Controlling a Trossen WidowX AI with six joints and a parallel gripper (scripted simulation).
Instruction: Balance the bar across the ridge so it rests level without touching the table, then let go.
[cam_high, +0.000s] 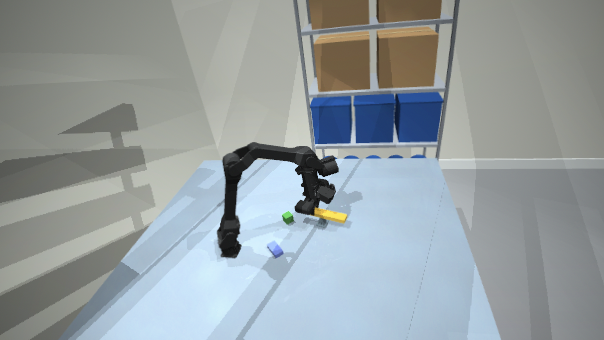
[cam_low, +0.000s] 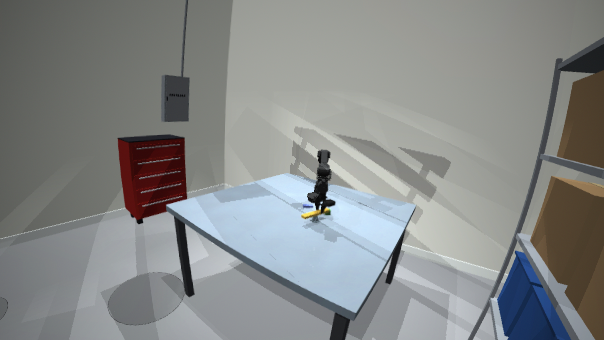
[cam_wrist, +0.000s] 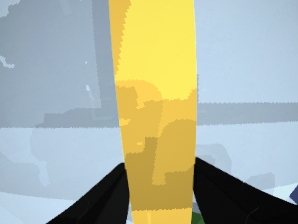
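The gripper (cam_high: 306, 207), at mid-frame in the top view, is closed on one end of the yellow bar (cam_high: 331, 215), holding it clear of the table (cam_high: 380, 280) over the small grey ridge (cam_high: 321, 223), presumably to set it level there. Shelf (cam_high: 376, 90) at upper centre: brown boxes (cam_high: 376, 59) above blue bins (cam_high: 376, 118), contents hidden.

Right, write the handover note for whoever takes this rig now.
Gripper: shut on the yellow bar, gripping near one end.
Bar: held above the table, over the small dark ridge; whether it touches the ridge cannot be told.
Green cube and blue block lie nearby, not involved.
Done: bar picked up and brought to the ridge.
Left: settle it level across the ridge, then let go.
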